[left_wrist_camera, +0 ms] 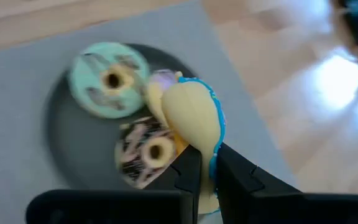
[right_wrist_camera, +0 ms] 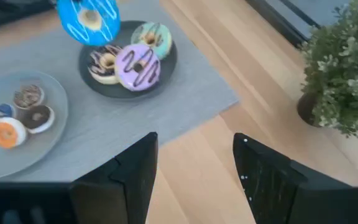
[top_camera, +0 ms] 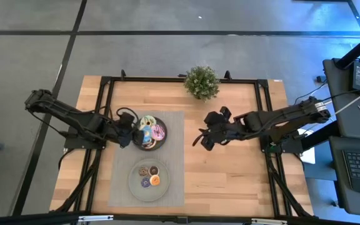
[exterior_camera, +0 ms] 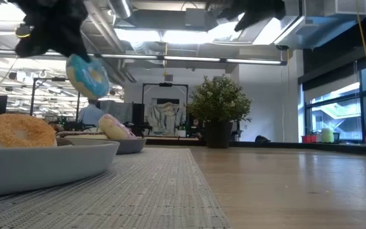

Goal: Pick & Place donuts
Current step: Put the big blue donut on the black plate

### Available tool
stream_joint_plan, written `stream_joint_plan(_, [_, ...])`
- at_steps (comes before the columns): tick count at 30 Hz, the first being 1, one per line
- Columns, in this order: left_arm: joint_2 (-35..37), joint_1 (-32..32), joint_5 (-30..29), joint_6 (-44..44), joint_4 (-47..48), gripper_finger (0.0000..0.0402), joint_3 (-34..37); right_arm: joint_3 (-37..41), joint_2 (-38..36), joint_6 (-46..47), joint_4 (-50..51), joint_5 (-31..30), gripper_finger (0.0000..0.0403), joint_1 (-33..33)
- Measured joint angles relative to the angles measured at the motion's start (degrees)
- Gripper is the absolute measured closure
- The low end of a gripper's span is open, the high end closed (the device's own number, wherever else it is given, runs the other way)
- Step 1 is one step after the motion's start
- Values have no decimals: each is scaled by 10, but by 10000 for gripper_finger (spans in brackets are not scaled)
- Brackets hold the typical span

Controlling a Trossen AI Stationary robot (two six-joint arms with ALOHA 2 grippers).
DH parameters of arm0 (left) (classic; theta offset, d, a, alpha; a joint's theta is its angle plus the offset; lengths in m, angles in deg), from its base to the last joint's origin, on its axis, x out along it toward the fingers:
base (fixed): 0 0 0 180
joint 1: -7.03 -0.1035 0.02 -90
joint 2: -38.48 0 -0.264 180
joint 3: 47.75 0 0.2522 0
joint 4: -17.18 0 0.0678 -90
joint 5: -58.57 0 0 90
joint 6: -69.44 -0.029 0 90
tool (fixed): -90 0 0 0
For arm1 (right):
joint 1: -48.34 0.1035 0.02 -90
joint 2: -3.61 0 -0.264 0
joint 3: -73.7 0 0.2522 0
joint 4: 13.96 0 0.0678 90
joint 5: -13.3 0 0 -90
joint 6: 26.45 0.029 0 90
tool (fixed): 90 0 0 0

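My left gripper (left_wrist_camera: 209,158) is shut on the blue donut (left_wrist_camera: 197,115) and holds it above the dark plate (top_camera: 161,145). The green donut and the chocolate-white donut lie flat on that plate, and the pink-striped donut leans on them. Mini donuts, among them an orange one (right_wrist_camera: 6,132) and a dark brown one (right_wrist_camera: 37,117), lie on the light grey plate (top_camera: 136,187). My right gripper (right_wrist_camera: 194,149) is open and hovers over bare table to the right of the mat. My left gripper pinches the blue donut between its two fingers, one finger (left_wrist_camera: 188,177) on the pale underside, the other on the glazed face. The fingers are on one side of the ring (left_wrist_camera: 207,149). The donut (exterior_camera: 88,75) is lifted clear of the dark plate, tilted on edge.
A grey woven mat (top_camera: 177,156) lies under both plates. A small potted plant (top_camera: 201,82) stands at the table's far edge. Bare wood (top_camera: 230,175) lies right of the mat. A black frame runs around the table.
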Motion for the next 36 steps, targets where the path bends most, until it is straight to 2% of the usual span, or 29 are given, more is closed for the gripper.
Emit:
stream_joint_plan(3, [4,1,-6,34,14,371,17,0,8,4,6,-3,192,4])
stream_joint_plan(7, [4,1,0,80,-15,371,64,0,15,4,7,-7,192,7])
stream_joint_plan(14, [6,1,-19,104,-122,371,140,0,16,3,6,-8,192,7])
stream_joint_plan(23, [21,0,-56,111,-119,371,147,0,16,2,6,-9,192,7])
stream_joint_plan(36, [26,0,-52,137,-100,371,166,0,16,3,6,-9,192,7])
